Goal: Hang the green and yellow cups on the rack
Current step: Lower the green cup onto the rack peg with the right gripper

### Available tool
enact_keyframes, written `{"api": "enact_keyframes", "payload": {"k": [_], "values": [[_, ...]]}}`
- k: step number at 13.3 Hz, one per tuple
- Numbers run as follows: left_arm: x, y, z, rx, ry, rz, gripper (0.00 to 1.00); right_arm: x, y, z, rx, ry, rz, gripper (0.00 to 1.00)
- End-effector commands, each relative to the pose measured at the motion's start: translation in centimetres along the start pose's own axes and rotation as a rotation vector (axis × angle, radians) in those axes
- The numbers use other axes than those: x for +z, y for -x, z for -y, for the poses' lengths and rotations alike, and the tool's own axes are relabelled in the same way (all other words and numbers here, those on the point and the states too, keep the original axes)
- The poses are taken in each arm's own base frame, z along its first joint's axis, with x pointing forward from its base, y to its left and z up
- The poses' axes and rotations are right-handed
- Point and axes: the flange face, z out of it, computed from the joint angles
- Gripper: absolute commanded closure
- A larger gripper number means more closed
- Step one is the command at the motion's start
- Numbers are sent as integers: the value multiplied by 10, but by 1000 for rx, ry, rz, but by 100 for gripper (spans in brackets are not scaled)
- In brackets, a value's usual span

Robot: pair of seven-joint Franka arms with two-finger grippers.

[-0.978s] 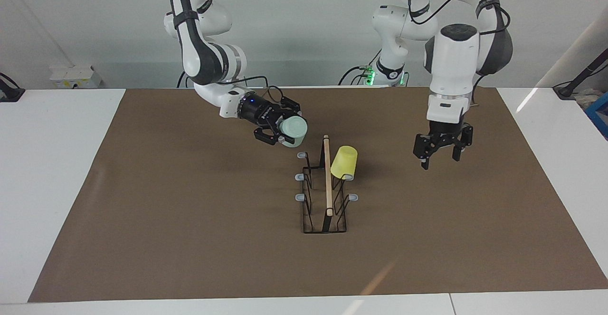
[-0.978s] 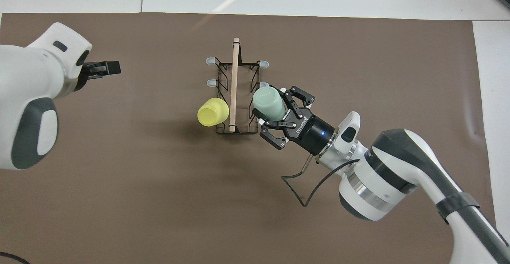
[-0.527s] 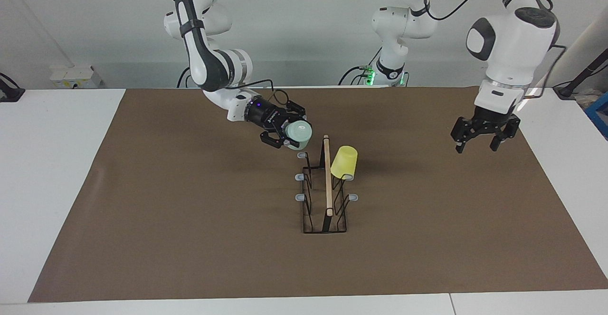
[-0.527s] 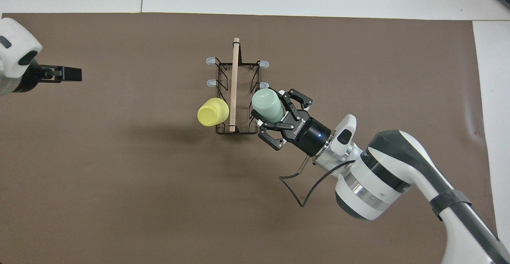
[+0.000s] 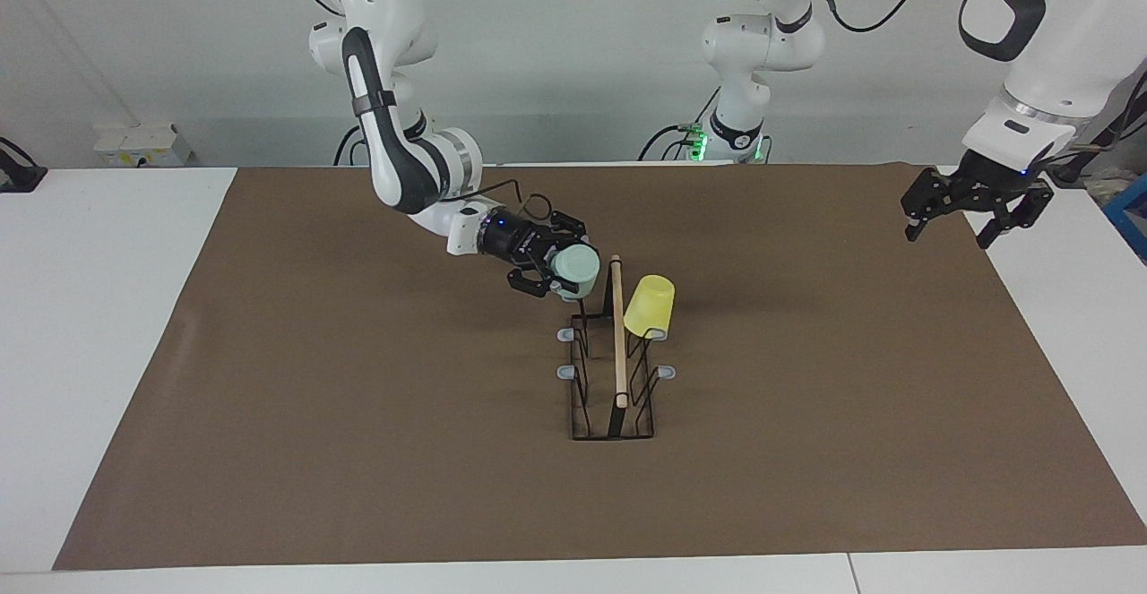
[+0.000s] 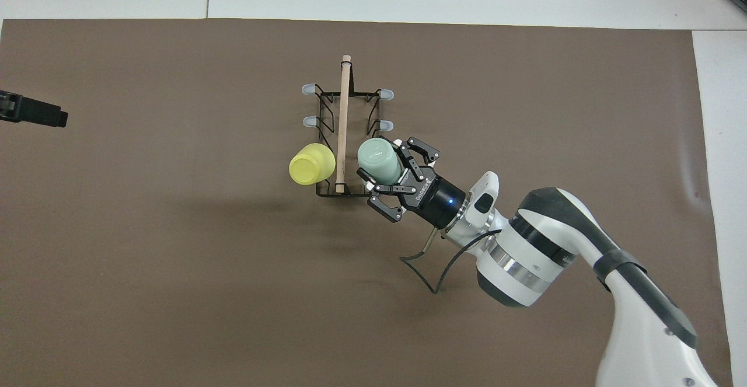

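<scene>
I see the rack at frame centre. Yellow cup hangs bottom-up beside its rod. My right gripper, entering from lower right, clamps the green cup at the rack's lower corner. Left gripper sits at the frame's left edge.

Only one marking shows — white lettering on the black body of the right gripper, in the overhead view, just beside the pale mint green plastic cup it grips. The letters look like a brand name — too small to read for certain. Nothing else bears readable text.
</scene>
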Motion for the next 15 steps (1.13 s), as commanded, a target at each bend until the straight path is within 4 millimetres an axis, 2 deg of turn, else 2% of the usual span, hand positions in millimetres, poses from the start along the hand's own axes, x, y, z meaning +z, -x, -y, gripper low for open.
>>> {"api": "enact_keyframes", "payload": {"k": [1,3,4,6,8,10,15], "values": [[-1,26,-22,18,40,22,0,-6,27,0,-2,39,21,100],[12,44,-27,29,13,64,0,-2,24,0,-5,36,13,100],[13,41,-36,46,3,53,0,1,22,2,-1,31,10,100],[7,35,-38,30,-5,34,0,4,15,2,6,38,19,100],[-5,34,-36,26,-1,53,0,8,-7,2,-6,58,50,100],[-3,36,-33,15,4,56,0,19,-27,0,-39,70,79,100],[1,37,-38,26,6,64,0,19,-30,-8,-77,47,95,100]]}}
